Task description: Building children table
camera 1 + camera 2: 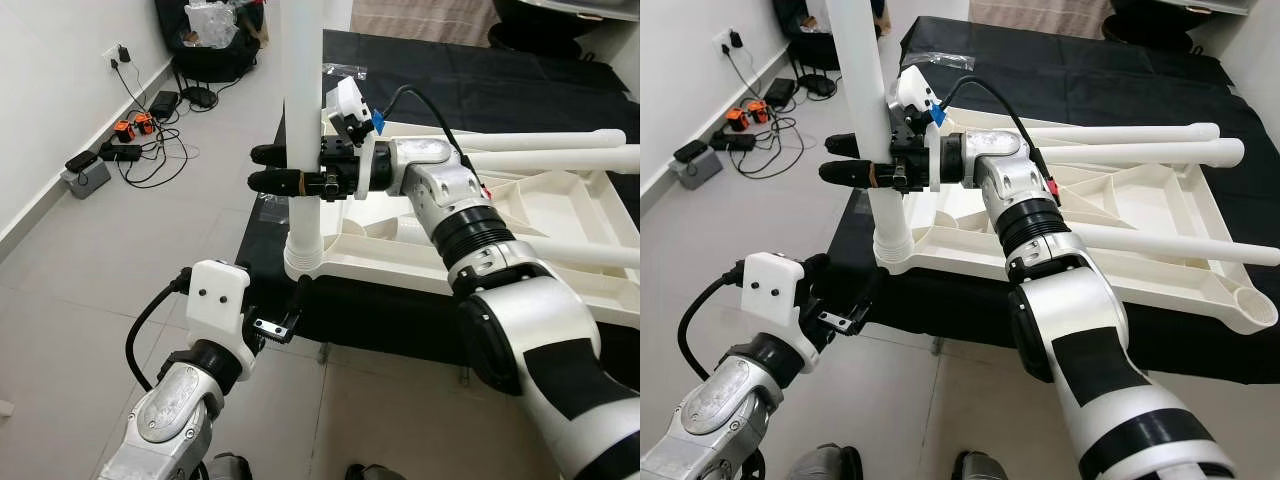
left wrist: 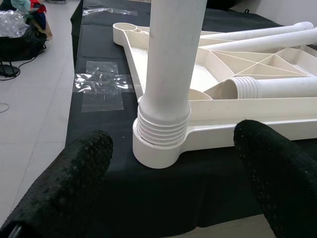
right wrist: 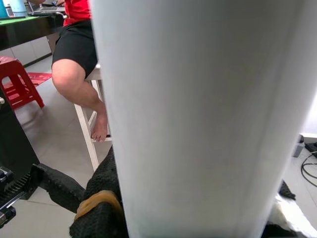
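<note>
We see cables and chargers on the floor by the wall, and a seated person's leg beyond. The white upturned children's table lies on a black-covered surface with three loose legs across it. Our right gripper pinches the upright leg — its threaded end sits in the corner socket. Our left gripper hovers just before that socket, jaws spread wide.

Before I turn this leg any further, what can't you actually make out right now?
- Top of the upright leg: cut off by the upper edge of the eye views.
- How deep its thread sits in the corner socket: hidden inside the socket.
- Right gripper finger contact: right wrist view blocked by the leg.
</note>
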Robot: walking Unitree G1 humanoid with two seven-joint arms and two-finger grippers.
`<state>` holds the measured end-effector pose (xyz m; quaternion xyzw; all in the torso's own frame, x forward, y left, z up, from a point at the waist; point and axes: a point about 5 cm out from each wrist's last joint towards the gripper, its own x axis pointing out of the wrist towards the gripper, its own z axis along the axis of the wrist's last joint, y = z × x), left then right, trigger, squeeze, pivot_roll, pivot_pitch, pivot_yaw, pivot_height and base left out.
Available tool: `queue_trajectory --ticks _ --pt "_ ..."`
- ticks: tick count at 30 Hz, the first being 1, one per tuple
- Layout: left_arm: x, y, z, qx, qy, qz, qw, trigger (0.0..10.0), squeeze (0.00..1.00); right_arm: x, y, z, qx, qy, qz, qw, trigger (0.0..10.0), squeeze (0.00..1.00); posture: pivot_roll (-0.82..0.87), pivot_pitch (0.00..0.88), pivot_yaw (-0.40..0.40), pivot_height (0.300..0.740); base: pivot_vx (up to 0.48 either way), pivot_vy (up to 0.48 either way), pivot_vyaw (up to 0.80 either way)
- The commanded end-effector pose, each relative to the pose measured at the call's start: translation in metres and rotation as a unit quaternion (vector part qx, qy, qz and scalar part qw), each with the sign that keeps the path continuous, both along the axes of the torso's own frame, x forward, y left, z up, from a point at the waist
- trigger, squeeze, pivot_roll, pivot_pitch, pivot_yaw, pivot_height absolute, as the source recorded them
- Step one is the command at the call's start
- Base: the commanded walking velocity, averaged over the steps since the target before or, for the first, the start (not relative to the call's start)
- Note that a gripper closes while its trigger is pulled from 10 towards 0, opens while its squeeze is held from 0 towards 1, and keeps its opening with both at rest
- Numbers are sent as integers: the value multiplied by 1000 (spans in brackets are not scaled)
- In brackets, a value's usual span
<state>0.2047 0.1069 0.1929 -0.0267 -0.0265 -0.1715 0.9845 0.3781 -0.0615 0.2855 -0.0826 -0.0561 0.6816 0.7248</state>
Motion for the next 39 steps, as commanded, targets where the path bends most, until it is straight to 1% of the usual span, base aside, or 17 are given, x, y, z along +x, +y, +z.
queue_trajectory --ticks 1,3,5,7,10,14,20,30,32,36,39 --pt "-1 0 -5 4 15 -1 1000 10000 0 -1 4 3 0 -2 13 1000 10000 0 64 209 -83 740 0 0 0" --pt "-1 0 -5 5 16 0 1000 10000 0 0 3 0 -3 -4 0 1000 10000 0 63 208 -85 740 0 0 0" --pt "-1 0 -4 4 14 0 1000 10000 0 3 1 -2 0 -7 -32 999 10000 0 65 209 -83 740 0 0 0" --pt "-1 0 -4 4 14 0 1000 10000 0 4 0 -4 2 -7 -43 999 10000 0 65 209 -83 740 0 0 0" --pt "-1 0 -4 4 14 0 1000 10000 0 5 -1 -5 4 -6 -48 999 10000 0 64 208 -81 740 0 0 0" --pt "0 1 -4 5 13 0 1000 10000 0 5 -7 -12 3 0 -51 999 10000 0 63 206 -76 740 0 0 0" --pt "1 0 -4 6 12 -1 1000 10000 0 4 -11 -16 1 1 -53 999 10000 0 63 207 -75 740 0 0 0" --pt "2 2 -3 8 10 0 1000 10000 0 5 -16 -24 -1 2 -75 997 10000 0 65 205 -70 740 0 0 0" --pt "2 2 -3 9 9 -1 1000 10000 0 5 -23 -28 -5 3 -80 997 10000 0 65 198 -65 740 0 0 0" --pt "2 2 -3 9 9 -2 1000 10000 0 5 -25 -28 -6 3 -82 997 10000 0 65 198 -65 740 0 0 0" --pt "3 2 -3 10 8 -2 1000 10000 0 6 -30 -27 -8 1 -88 996 10000 0 63 198 -63 740 0 0 0"
